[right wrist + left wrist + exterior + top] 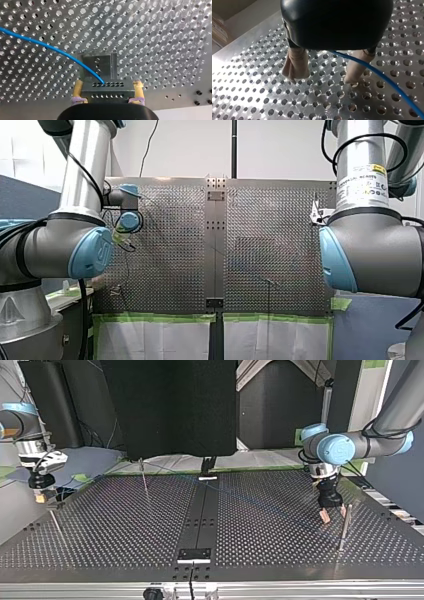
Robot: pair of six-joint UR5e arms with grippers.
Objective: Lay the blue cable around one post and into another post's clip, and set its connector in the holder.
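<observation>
Glare on perforated table [229, 66], dim surroundings, light perhaps overhead

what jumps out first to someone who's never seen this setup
The blue cable stands out against the perforated table, running to the grey connector held in my right claw. In the left wrist view the same cable slants past my left claw, whose beige-padded fingers stand apart.

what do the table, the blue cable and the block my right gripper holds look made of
table: bare metal, probably aluminium; bright glare and cleanly drilled holes.
blue cable: smooth plastic or rubber jacket; faint sheen, bends in an easy curve.
block: grey metal by the look, matte; sharp machined edges, rows of small holes.
</observation>
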